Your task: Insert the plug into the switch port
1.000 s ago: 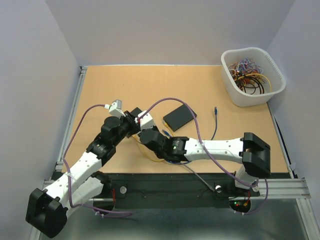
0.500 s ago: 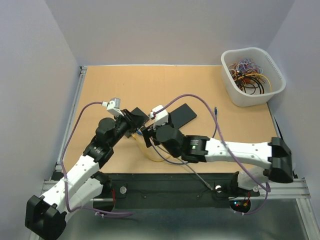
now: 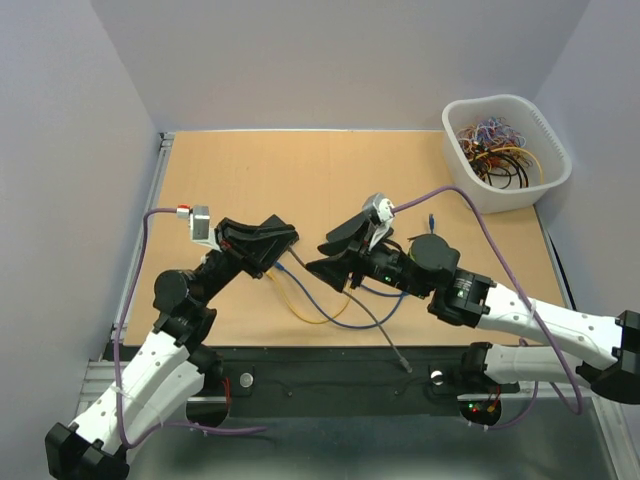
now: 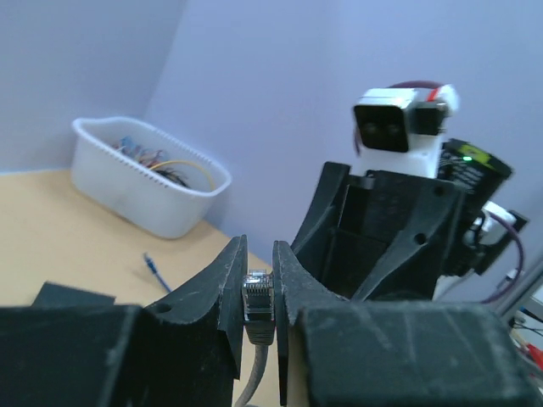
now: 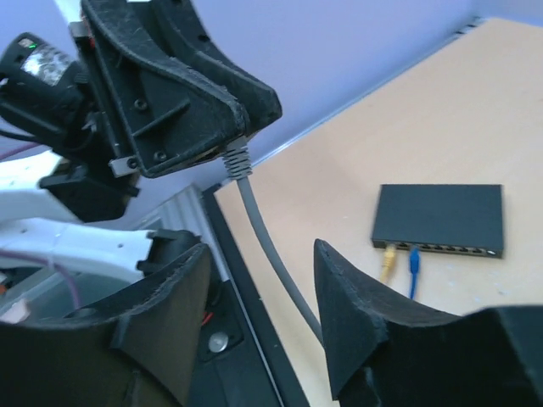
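Nearest you, the grey cable hangs from the raised grippers and runs back toward the front edge of the table. If that slack drags or catches on the yellow cable looped beneath it, it will likely pull the plug askew.

Your left gripper is pinched shut on the plug, holding it by its sides with only the ribbed boot and cable showing at the fingertips. It's a thin grip, so any sideways pull could twist the plug or slide it out.

Your right gripper faces it with its jaws apart, holding nothing, and the cable crosses the gap between them. If you close there, you may take the cable instead of the plug body, and the plug would then droop.

Farther out, the switch lies flat on the table well below both grippers, and nothing holds it. Two ports are already taken by a yellow and a blue plug, so aim for a free one beside them. An off-angle push would probably shove the switch away rather than seat the plug.
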Robot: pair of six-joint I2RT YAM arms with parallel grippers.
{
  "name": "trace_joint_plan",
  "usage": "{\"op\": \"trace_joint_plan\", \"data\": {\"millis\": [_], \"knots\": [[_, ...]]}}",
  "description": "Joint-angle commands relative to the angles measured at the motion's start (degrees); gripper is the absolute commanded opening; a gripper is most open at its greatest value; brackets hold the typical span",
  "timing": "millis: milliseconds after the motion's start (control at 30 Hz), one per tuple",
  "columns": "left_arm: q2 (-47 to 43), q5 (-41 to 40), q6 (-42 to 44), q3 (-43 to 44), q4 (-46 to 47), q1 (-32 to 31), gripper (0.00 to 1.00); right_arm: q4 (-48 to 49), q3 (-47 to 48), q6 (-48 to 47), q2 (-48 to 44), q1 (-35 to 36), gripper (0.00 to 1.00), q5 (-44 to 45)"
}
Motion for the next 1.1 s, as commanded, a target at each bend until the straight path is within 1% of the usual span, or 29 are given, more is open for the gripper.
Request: {"op": "trace_joint_plan", "data": {"millis": [0, 267, 433, 533, 700, 833, 1067], "knots": [[1.04, 6.67, -4.24, -1.42, 11.60, 0.19, 0.00, 8.06, 1.03, 0.60, 1.90, 0.24, 0.55, -8.96], [0.70, 6.94, -4.60, -1.86, 11.78, 0.19, 0.00, 10.53, 4.63, 0.51, 6.65, 0.24, 0.49, -12.14], [1.14, 7.11, -4.51, -2.47, 11.96, 0.19, 0.00, 10.96, 6.74, 0.51, 9.46, 0.24, 0.42, -13.27], [0.96, 7.11, -4.33, -2.91, 12.13, 0.19, 0.00, 12.98, 6.57, 1.04, 9.47, 0.24, 0.40, -14.51], [0.78, 7.03, -4.33, -3.09, 12.13, 0.19, 0.00, 15.09, 4.90, 1.21, 8.06, 0.24, 0.38, -14.07], [0.43, 7.11, -4.42, -3.26, 12.22, 0.19, 0.00, 16.59, 3.84, 1.57, 7.09, 0.15, 0.38, -14.60], [0.08, 7.20, -4.77, -3.26, 12.13, 0.19, 0.00, 17.56, 4.02, 2.01, 7.27, 0.15, 0.34, -14.25]]}}
